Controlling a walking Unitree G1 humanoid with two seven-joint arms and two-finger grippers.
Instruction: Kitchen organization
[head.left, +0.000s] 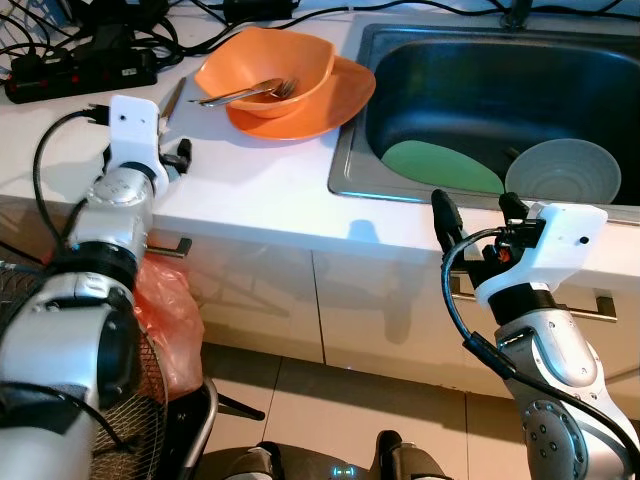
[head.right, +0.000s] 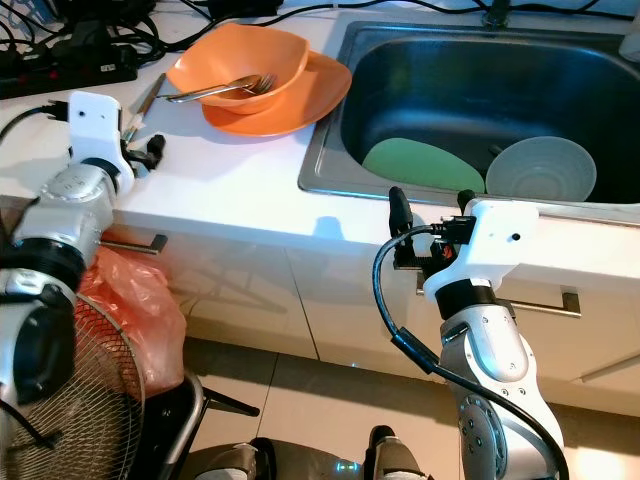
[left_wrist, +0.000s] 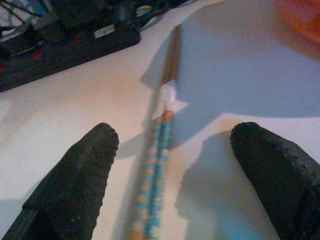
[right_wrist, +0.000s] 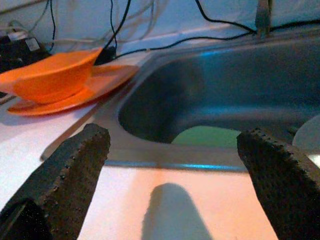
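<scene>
A pair of chopsticks (left_wrist: 170, 65) with a blue patterned end lies on the white counter (head.left: 260, 185), left of the orange dishes. My left gripper (left_wrist: 175, 136) hovers just over them, open, one finger on each side. An orange bowl (head.left: 268, 68) holding a metal fork (head.left: 245, 93) sits on an orange plate (head.left: 345, 98) beside the sink (head.left: 350, 150). In the sink lie a green plate (head.left: 440, 168) and a pale bowl (head.left: 562, 172). My right gripper (head.left: 475, 215) is open at the counter's front edge, facing the sink, with nothing between its fingers.
A black power strip (head.left: 80, 72) with tangled cables lies at the back left of the counter. Below the counter are cabinet fronts with metal handles (head.left: 170, 245). An orange plastic bag (head.left: 165, 310) and a wire fan guard (head.left: 150, 420) stand on the floor at left.
</scene>
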